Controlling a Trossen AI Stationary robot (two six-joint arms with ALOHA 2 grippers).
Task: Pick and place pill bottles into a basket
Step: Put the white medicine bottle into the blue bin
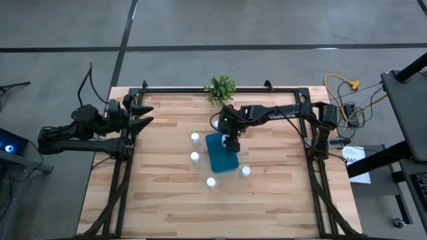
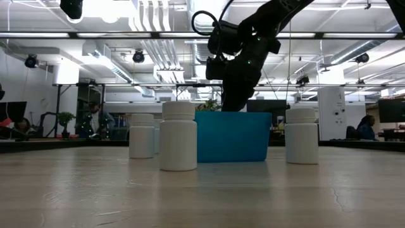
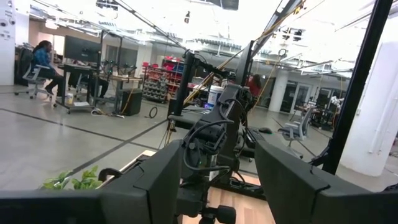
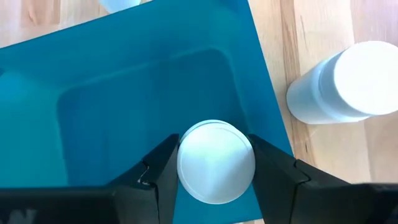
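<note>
Now | right claw [image 4: 216, 163] pointing down over basket [image 4: 124, 81], pinching pill bottle [image 4: 216, 160] | left claw [image 3: 214, 177] spread, parked table-edge

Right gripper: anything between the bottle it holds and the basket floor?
Nothing: in the right wrist view the right gripper holds a pill bottle over the bare basket floor.

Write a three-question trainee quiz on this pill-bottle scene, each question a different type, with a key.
1. True or false: the right tool is shut on a pill bottle above the basket.
2. How many bottles stand on the table outside the basket in the high view? A) two B) five C) six
3. Fill in: the left tool waits at the table's ____ edge, holding nothing.

Key
1. True; the cap sits between its fingers over the blue bin.
2. B; two to the basket's left, one in front, one at its right, one behind it.
3. Left.
</note>
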